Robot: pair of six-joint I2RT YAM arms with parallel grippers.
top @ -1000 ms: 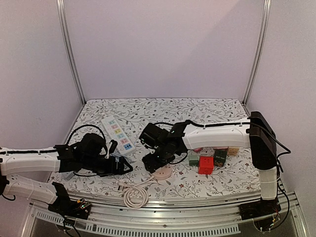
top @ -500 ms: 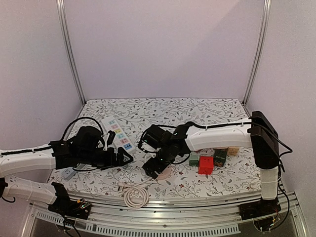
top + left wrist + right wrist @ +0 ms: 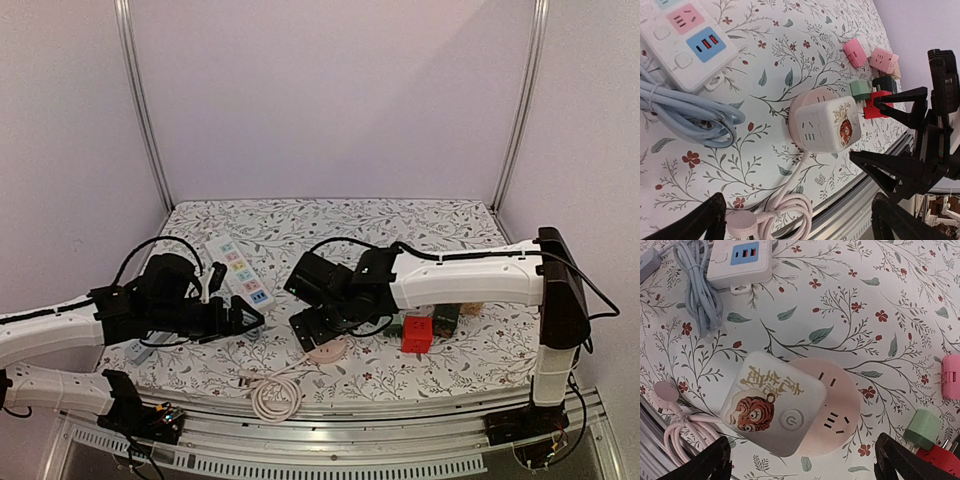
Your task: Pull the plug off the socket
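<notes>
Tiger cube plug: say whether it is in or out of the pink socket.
In, apparently: the tiger cube plug sits flat on the pink socket; prongs hidden.

Looks like a robotics lab booth to me, not somebody's home. You've got plain pale panel walls [image 3: 330,100] framed by aluminium posts [image 3: 140,110]. A white left arm [image 3: 50,335] and right arm [image 3: 470,280] are bolted to a slotted metal rail [image 3: 330,447], with bare wiring [image 3: 150,420] at the bases. The desk [image 3: 420,225] just wears a flowery cloth, with a power strip [image 3: 238,270] and colored adapter cubes [image 3: 417,335] scattered on it.
</notes>
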